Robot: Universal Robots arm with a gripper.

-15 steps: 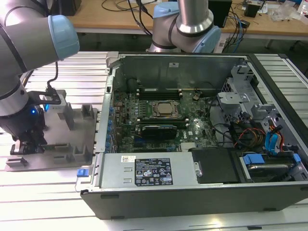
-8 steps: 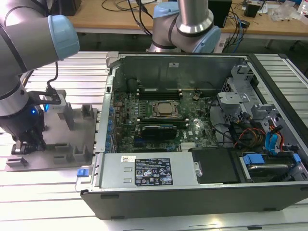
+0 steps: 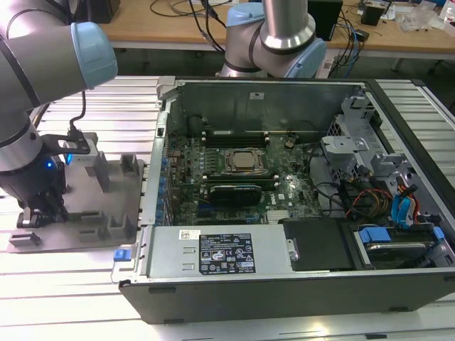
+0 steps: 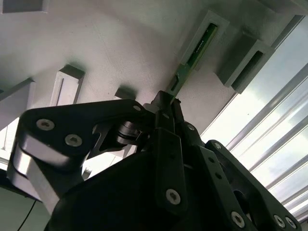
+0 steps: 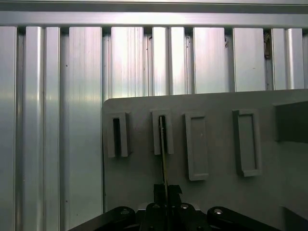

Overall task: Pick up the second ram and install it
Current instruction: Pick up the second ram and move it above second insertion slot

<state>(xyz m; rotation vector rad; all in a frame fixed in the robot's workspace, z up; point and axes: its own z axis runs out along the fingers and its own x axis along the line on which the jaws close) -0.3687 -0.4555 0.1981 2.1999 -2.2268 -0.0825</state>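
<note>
Nearest the ext. cam: open PC case [image 3: 284,298], motherboard [image 3: 284,192] exposed inside. At the exterior view's left, well apart from the board, gripper [image 3: 37,217] sits low over grey tray [image 3: 78,241].

Second wrist view: fingers [image 4: 163,125] closed to a narrow pinch on second ram [image 4: 195,53], a thin green stick seen edge-on. Its end away from the gripper sits in a slotted holder [image 4: 219,21] on the tray.

First wrist view: stick reads as a thin line. Long axis runs straight from fingertips to holder, apparently flat along tray w/ stick on its edge.

Risk: hold looks to be near one end. A skewed lift could jam the stick in the slot, or let it pivot or slip in the pinch.
</note>
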